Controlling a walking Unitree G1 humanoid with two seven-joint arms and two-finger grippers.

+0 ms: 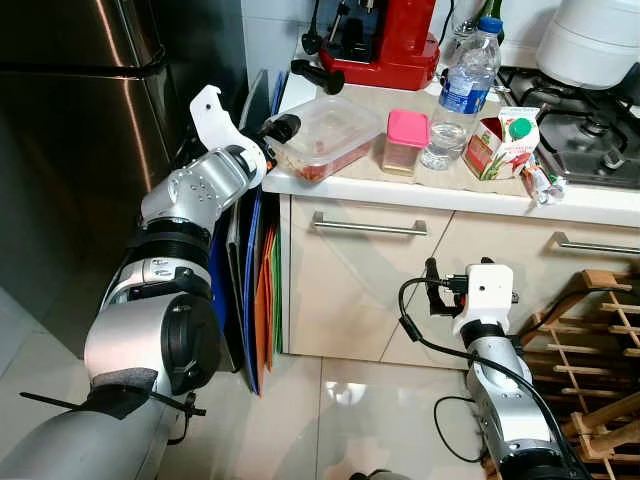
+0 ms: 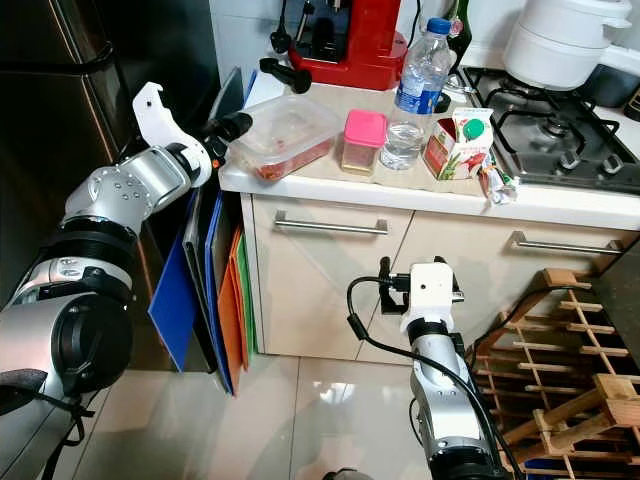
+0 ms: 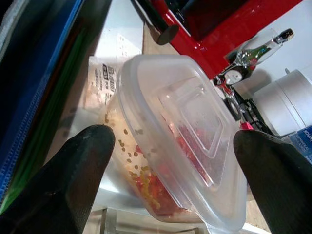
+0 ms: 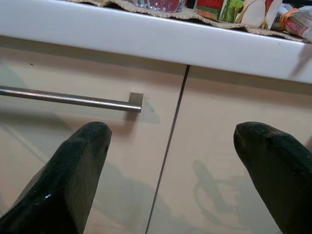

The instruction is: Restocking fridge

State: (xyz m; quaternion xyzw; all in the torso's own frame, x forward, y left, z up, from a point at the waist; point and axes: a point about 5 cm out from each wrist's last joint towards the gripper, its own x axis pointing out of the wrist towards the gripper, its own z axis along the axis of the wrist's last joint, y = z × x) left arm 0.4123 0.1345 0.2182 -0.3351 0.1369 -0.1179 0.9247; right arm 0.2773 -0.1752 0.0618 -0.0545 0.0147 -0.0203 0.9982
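Note:
A clear lidded plastic container [image 1: 325, 135] with red and yellow food sits on the counter's left corner. My left gripper [image 1: 281, 129] is raised to that corner, right at the container's near end. In the left wrist view this gripper [image 3: 173, 139] is open, with one black finger [image 3: 80, 175] on each side of the container [image 3: 180, 131]. Beside the container stand a pink-lidded jar [image 1: 405, 140], a water bottle [image 1: 462, 92] and a juice carton [image 1: 508, 140]. My right gripper [image 1: 433, 283] is low, facing the cupboard fronts, open and holding nothing [image 4: 170, 131].
The steel fridge [image 1: 80, 120] stands shut at the left. Coloured boards [image 1: 262, 290] lean in the gap between fridge and cabinet. A red coffee machine [image 1: 385, 40], a hob [image 1: 590, 130] and a white pot [image 1: 595, 40] sit behind. A wooden rack [image 1: 590, 350] stands low right.

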